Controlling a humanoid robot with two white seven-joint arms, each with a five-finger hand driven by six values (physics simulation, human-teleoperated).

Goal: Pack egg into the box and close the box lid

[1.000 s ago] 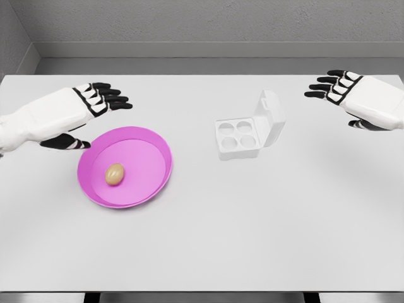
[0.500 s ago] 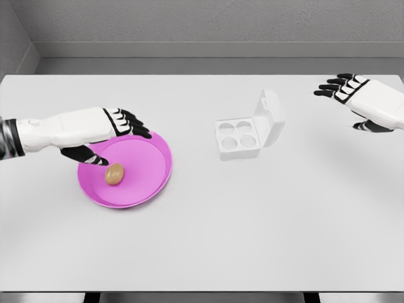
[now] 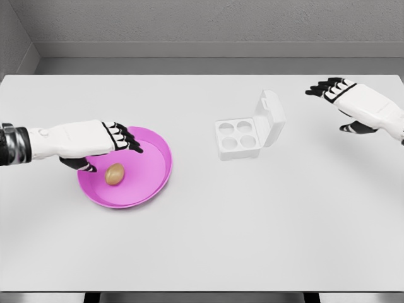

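Observation:
A tan egg [image 3: 114, 174] lies in a shallow pink plate [image 3: 154, 175] on the left of the white table. My left hand [image 3: 110, 148] hovers just above and behind the egg, fingers spread open, thumb down beside the egg, not holding it. A white egg box [image 3: 237, 139] with four empty cups sits right of the middle, its lid [image 3: 270, 118] standing open on the right side. My right hand [image 3: 338, 101] floats open at the far right, well apart from the box.
The white table [image 3: 208, 233] stretches wide in front of the plate and box. A grey wall runs along its far edge.
My left hand has come down and right over the plate, closing in on the egg. My right hand drifted slightly and tilted. Egg and box have not moved.

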